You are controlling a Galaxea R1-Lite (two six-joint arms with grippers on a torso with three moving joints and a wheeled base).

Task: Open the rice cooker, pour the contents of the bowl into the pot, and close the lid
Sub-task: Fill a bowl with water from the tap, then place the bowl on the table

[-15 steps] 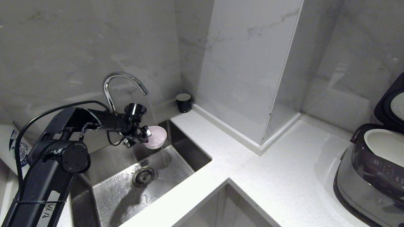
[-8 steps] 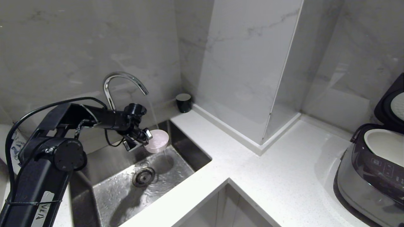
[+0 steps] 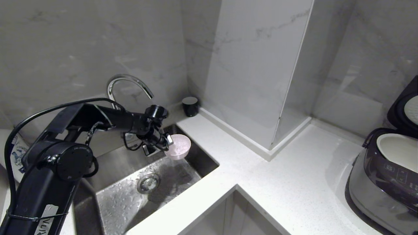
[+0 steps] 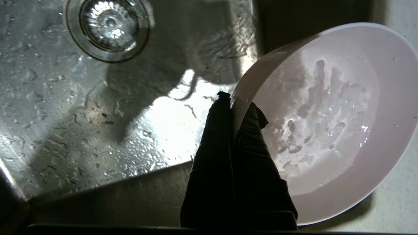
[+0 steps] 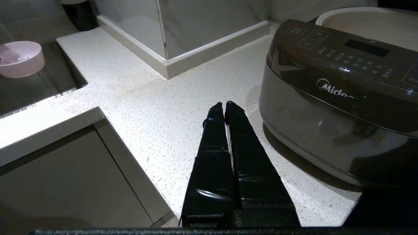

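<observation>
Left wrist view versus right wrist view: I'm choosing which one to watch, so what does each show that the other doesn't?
Only the left wrist view shows the sink drain, the wet sink floor, the water inside the bowl, and the left gripper shut on its rim. Only the right wrist view shows the rice cooker, the pot, the shut right gripper and a black cup. Both show the bowl and the white counter.

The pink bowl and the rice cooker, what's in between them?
The sink's right edge, white counter and the jutting wall corner lie between the bowl and the rice cooker; the head view shows it.
</observation>
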